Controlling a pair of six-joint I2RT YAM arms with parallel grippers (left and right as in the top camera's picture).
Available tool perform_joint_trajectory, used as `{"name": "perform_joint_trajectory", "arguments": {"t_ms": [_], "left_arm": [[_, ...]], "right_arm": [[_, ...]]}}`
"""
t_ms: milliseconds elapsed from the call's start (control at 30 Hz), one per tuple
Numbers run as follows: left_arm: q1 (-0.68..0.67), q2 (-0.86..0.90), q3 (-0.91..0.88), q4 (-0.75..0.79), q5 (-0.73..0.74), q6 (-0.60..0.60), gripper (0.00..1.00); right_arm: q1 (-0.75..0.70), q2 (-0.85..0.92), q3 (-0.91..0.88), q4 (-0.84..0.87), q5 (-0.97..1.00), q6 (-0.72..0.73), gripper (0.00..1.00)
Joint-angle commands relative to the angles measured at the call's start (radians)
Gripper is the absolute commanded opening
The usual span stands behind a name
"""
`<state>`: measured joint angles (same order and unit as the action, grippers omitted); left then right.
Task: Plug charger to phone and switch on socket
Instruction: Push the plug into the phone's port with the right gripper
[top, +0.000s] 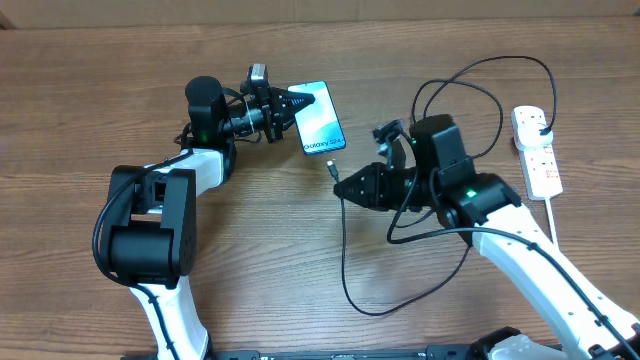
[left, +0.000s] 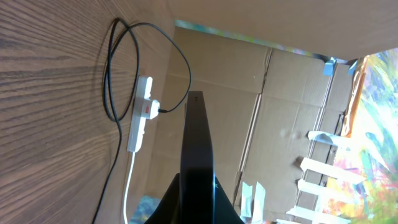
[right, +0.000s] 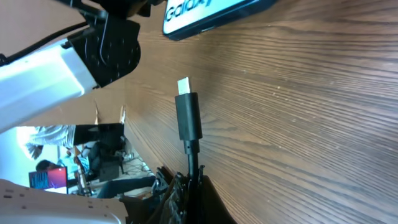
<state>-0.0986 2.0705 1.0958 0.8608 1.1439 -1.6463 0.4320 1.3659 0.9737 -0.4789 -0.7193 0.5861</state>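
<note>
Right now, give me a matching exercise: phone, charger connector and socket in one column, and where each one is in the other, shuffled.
1. phone
2. charger connector
3. socket

A. lying at the right side of the table, no gripper on it
B. clamped in the left gripper
C. sticking out of the right gripper, short of the phone

Pairs: 1-B, 2-C, 3-A

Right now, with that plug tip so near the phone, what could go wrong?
The right end effector pinches the charger just behind its tip, which is not lined up with the phone; it could miss the port and scrape the edge.
The left end effector holds only one end of the phone, so a push might twist it.
Slack cable looping by the right arm might snag and tug the socket.
</note>
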Motion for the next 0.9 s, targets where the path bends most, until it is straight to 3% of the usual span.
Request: {"name": "perform_joint_trajectory", "arguments": {"t_ms": [0, 867], "left_arm": [[-0.008, -0.002, 0.029, 0.011, 0.000, -0.014, 0.05], [-0.014, -0.002, 0.029, 0.011, 0.008, 0.002, 0.04]], "right_arm": [[0.000, -0.006, -0.004, 0.027, 0.027, 0.013, 0.04], [0.000, 0.090, -0.004, 0.114, 0.072, 0.038, 0.04]]}}
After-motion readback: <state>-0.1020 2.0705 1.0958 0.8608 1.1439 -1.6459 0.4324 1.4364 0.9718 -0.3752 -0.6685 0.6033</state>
